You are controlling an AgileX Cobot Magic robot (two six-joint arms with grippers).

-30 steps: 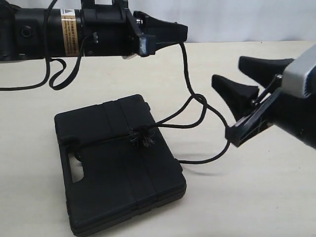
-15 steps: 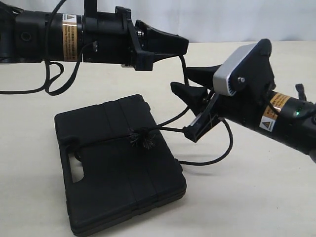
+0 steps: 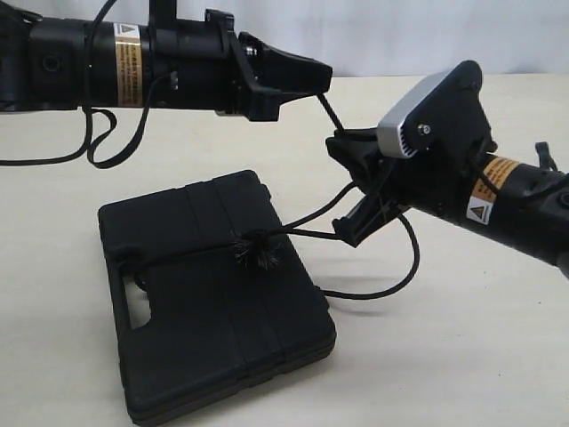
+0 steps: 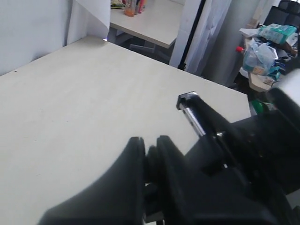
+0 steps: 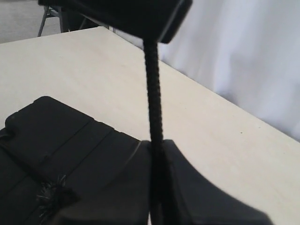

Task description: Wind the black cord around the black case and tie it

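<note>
Exterior view has the left tool [image 3: 316, 78] held above the table [image 3: 462, 356], its fingers pressed together on the black cord [image 3: 415, 258], which leaves the tip and runs taut, down and to the right, to the right tool [image 3: 336, 144] close by. The right tool's fingers are also closed, pinching the same cord a little lower. From that pinch one strand falls to the frayed knot [image 3: 253, 249] on the lid of the black case [image 3: 222, 329], and a slack loop hangs past the right tool, curves down onto the table and comes back toward the case's right edge. A further strand crosses the ribbed lid from the knot toward the edge beside the handle slot [image 3: 142, 311]. The case lies flat on the table, below the left tool and to the lower left of the right tool, touched by neither. In the left wrist view, the left tool [image 4: 147, 143] shows its two dark fingers side by side with only a thin seam between them, over the pale table [image 4: 70, 93]; the cord itself cannot be made out there. In the right wrist view, the right tool [image 5: 157, 145] grips the braided cord [image 5: 153, 93], which rises straight to the left tool's tip at the frame's edge, with the case [image 5: 61, 126] and its fuzzy knot [image 5: 51, 197] beyond.
</note>
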